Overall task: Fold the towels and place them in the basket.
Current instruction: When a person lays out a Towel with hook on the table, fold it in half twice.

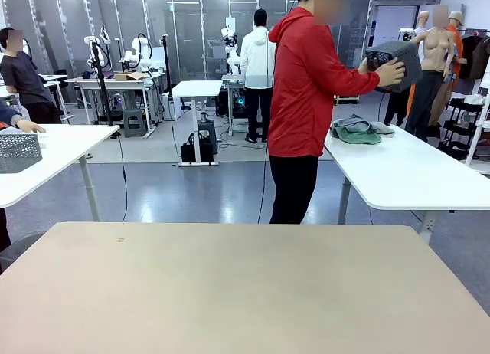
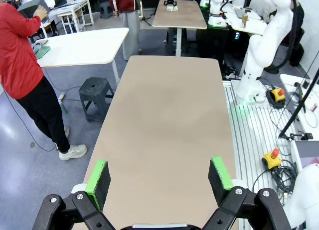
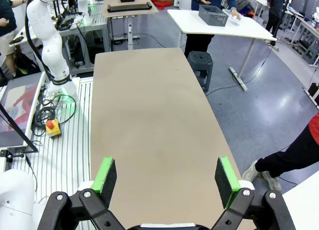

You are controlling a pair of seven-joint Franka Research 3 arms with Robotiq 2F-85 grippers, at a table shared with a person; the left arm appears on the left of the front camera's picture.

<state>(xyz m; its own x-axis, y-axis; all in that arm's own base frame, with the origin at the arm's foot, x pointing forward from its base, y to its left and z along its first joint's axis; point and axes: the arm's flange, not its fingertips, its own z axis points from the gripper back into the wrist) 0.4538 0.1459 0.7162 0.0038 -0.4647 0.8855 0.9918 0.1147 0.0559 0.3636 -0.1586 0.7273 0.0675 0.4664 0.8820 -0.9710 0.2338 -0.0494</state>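
Behind the table (image 1: 230, 293), the person (image 1: 302, 101) holds the basket (image 1: 394, 63); towels (image 1: 356, 130) lie right.

We count one beige table (image 1: 245, 285), two grippers, the left gripper (image 2: 159, 176) and the right gripper (image 3: 167, 174), with two green pads (image 2: 98, 177) each, and two dark grey mesh baskets: the held basket (image 1: 406, 55) with the red-clad person (image 1: 306, 86) and the second basket (image 1: 17, 152) on the left white table (image 1: 69, 151). One heap of towels (image 1: 356, 130) lies on the right white table (image 1: 413, 178); their number we cannot tell. Two dark stools stand near the beige table.
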